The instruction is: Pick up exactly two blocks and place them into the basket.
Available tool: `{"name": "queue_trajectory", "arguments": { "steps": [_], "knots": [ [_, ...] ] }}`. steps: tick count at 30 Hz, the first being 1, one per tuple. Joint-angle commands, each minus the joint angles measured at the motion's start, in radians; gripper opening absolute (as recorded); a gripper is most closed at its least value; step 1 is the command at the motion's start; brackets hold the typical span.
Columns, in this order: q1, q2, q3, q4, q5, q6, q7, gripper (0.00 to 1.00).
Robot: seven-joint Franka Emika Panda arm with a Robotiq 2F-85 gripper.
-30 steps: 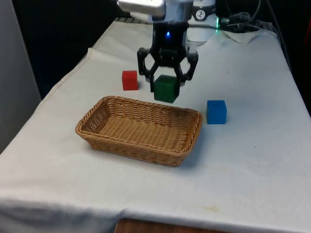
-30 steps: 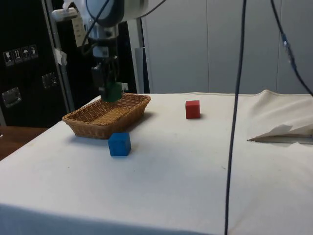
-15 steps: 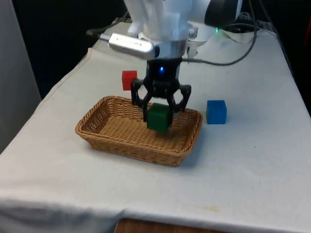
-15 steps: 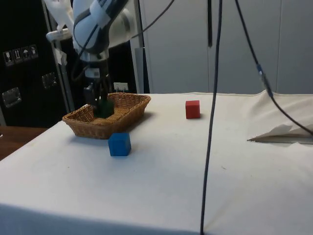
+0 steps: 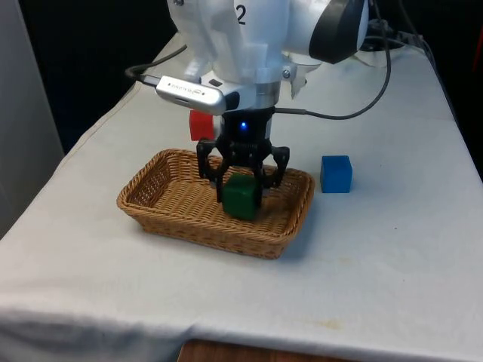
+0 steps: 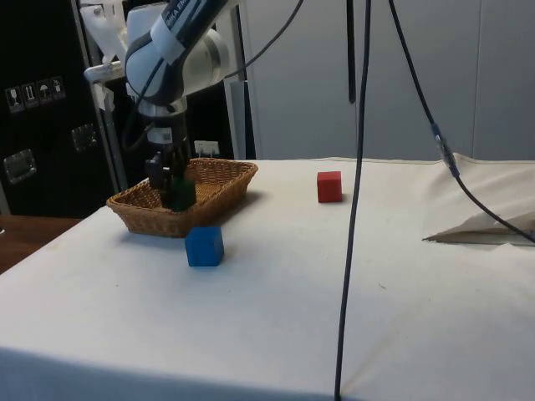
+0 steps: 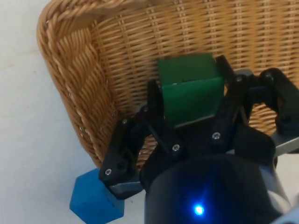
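My gripper point(image 5: 242, 183) is shut on a green block point(image 5: 241, 196), holding it low inside the wicker basket point(image 5: 162, 213), toward the front view's right end. In the side view the gripper point(image 6: 174, 185) and green block point(image 6: 182, 194) sit just above the basket point(image 6: 146, 217) floor. The wrist view has the green block point(image 7: 189, 93) clamped between both fingers over the basket point(image 7: 79, 70) weave. A blue block point(image 5: 336, 173) rests on the cloth to the front view's right of the basket. A red block point(image 5: 198, 126) lies behind the basket, partly hidden by the arm.
The blue block point(image 6: 204, 246) sits close to the basket's near wall in the side view, and the red block point(image 6: 329, 186) stands apart further along the table. Black cables point(image 6: 355, 167) hang across the side view. A fold of cloth point(image 6: 481, 225) lies at the table's far right.
The gripper has carried the green block from above the basket's far rim forward and down into the basket. The red and blue blocks have stayed put.
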Motion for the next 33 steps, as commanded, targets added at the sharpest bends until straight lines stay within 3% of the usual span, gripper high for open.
{"name": "queue_trajectory", "arguments": {
  "steps": [1,5,6,14,15,16,19,21,22,23,32,33],
  "knots": [
    [-0.006,-0.002,0.007,0.001,0.006,-0.001,-0.008,0.19],
    [-0.006,-0.004,0.005,0.0,0.005,-0.003,-0.007,0.19],
    [0.0,0.0,-0.001,0.0,0.0,-0.001,0.0,0.19],
    [-0.001,-0.012,0.001,-0.008,0.003,0.0,-0.004,0.21],
    [0.0,-0.005,-0.002,0.0,0.0,-0.004,0.0,0.28],
    [-0.001,-0.012,0.001,-0.009,0.004,0.0,-0.004,0.28],
    [-0.001,-0.013,0.001,-0.01,0.004,0.001,-0.004,0.54],
    [-0.001,-0.014,0.001,-0.011,0.004,0.001,-0.004,0.88],
    [-0.001,-0.014,0.001,-0.011,0.004,0.001,-0.005,0.96],
    [-0.001,-0.014,0.001,-0.011,0.004,0.001,-0.005,1.0],
    [-0.001,-0.014,0.002,-0.012,0.005,0.001,-0.005,1.0],
    [0.01,-0.029,-0.005,-0.017,0.0,-0.005,0.006,1.0]
  ]
}}
